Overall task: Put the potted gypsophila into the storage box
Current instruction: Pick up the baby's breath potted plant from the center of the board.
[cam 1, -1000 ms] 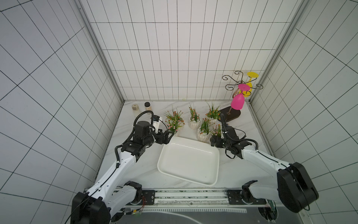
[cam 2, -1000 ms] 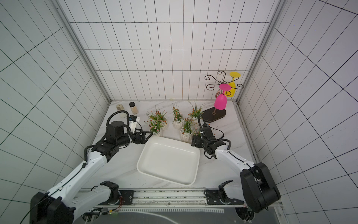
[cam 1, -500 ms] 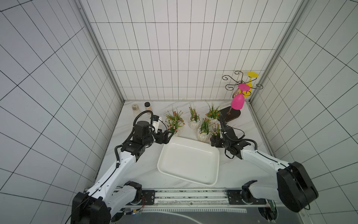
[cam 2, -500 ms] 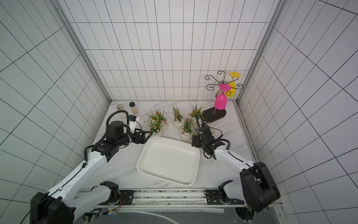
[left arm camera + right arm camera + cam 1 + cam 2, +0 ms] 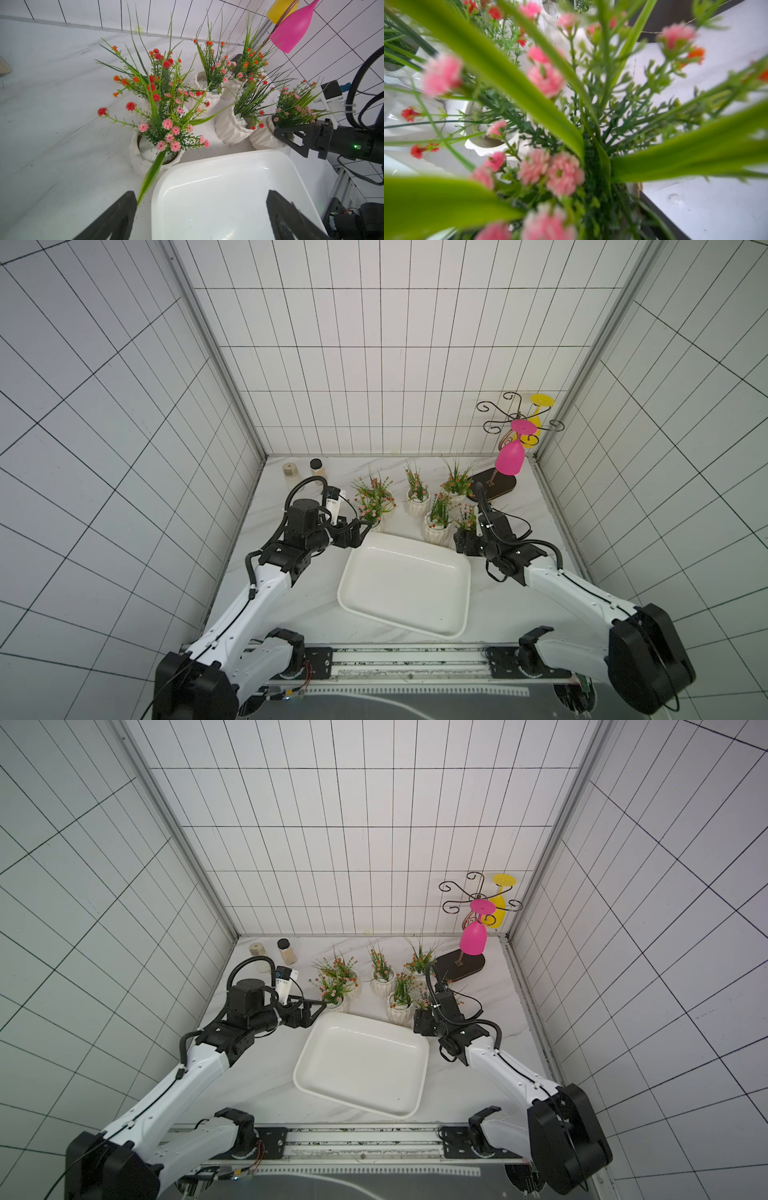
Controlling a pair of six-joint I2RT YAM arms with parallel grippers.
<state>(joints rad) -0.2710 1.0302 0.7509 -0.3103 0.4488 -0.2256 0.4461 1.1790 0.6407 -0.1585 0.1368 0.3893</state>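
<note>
Left gripper point(image 5: 360, 527) is held wide open close to near-left gypsophila pot point(image 5: 145, 160); right gripper point(image 5: 460, 536) is set at near-right pot point(image 5: 262, 139), grip cannot be told.

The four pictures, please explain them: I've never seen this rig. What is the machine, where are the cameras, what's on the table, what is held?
Two white robot arms work at a white marbled table. Both top views look down from overhead; each wrist view rides on an arm. Six white ribbed flower pots stand behind an empty glossy white rectangular tray. The left end effector is open, holding nothing. The right end effector sits at one pink-flowered pot; whether it grips is unclear.
</note>
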